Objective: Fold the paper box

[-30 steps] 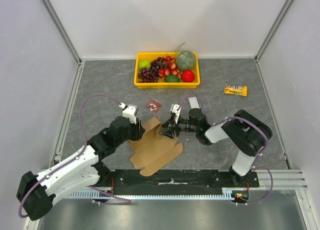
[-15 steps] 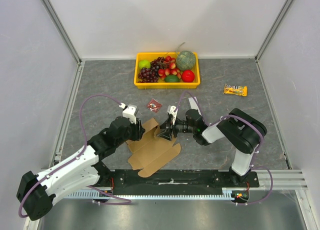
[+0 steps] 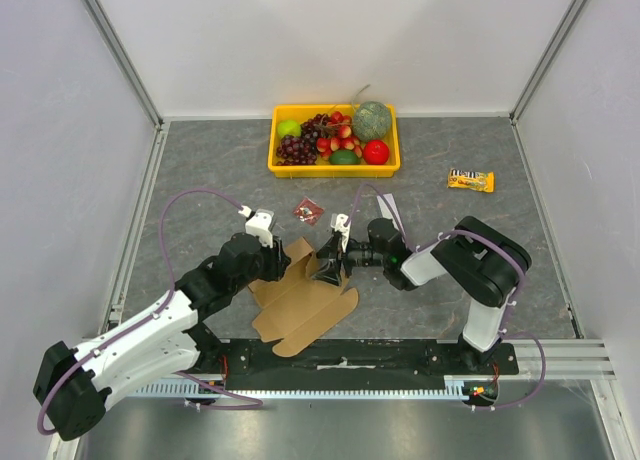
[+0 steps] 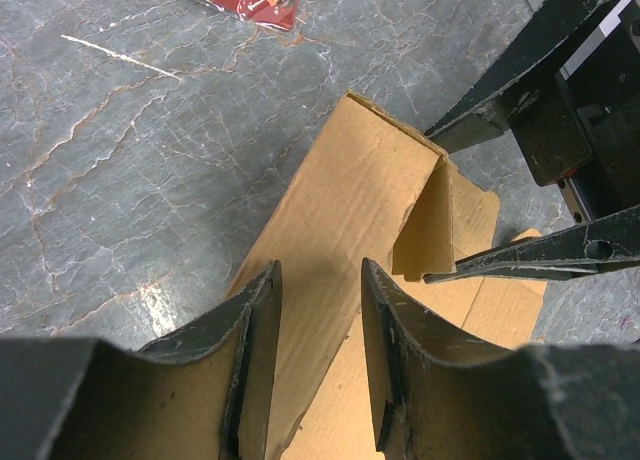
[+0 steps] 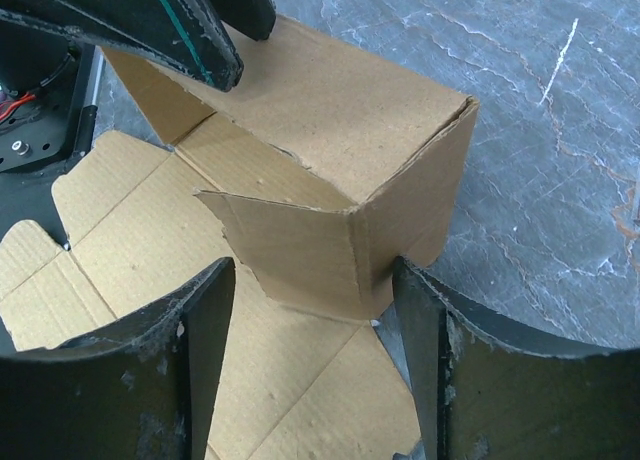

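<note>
1. While the paper box (image 3: 305, 300) lies half-folded at near centre with one wall raised, bare table (image 3: 200, 180) spreads left, right and far.
2. Left gripper (image 4: 315, 280) is half parted over that wall, pinching nothing; right gripper (image 5: 310, 280) is spread wide, straddling the corner flap.
3. One paper box, one yellow tray (image 3: 334, 168), one red packet (image 3: 309, 211), one snack bar (image 3: 470, 180).

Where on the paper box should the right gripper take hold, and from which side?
The upright end flap, pinched across its faces, coming from the right. It stands bent off the corner of the raised wall, and the open right gripper has a finger on each side.
</note>
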Action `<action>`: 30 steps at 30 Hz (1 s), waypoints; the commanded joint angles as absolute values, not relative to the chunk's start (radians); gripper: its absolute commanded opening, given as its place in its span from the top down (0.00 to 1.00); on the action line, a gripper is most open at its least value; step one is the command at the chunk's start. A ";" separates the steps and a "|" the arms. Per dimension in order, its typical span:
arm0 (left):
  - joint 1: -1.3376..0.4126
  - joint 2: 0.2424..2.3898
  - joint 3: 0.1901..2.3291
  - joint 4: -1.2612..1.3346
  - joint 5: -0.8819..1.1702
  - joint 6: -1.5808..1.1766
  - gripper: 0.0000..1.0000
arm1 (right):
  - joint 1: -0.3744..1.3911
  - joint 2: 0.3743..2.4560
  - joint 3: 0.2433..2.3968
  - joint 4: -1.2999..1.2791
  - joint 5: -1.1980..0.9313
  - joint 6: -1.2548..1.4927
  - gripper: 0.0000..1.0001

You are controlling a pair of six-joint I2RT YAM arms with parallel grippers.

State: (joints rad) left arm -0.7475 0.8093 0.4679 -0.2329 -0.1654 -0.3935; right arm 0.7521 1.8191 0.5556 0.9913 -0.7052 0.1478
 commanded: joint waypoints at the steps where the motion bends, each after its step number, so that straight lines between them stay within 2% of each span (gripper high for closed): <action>1: -0.742 0.816 0.453 -0.219 -0.160 -0.423 0.57 | 0.764 1.842 0.604 1.011 -0.723 0.123 0.28; 4: -0.744 0.819 0.453 -0.218 -0.155 -0.423 0.56 | 0.765 1.850 0.617 1.012 -0.716 0.123 0.27; 13: -0.742 0.815 0.451 -0.218 -0.155 -0.428 0.57 | 0.775 1.845 0.621 0.991 -0.739 0.095 0.11; 16: -0.742 0.808 0.448 -0.218 -0.158 -0.431 0.57 | 0.775 1.839 0.617 0.963 -0.747 0.069 0.09; 24: -0.742 0.795 0.426 -0.213 -0.156 -0.440 0.57 | 0.775 1.871 0.658 0.953 -0.744 0.063 0.10; 30: -0.742 0.788 0.422 -0.206 -0.152 -0.439 0.57 | 0.775 1.899 0.695 0.934 -0.736 0.057 0.14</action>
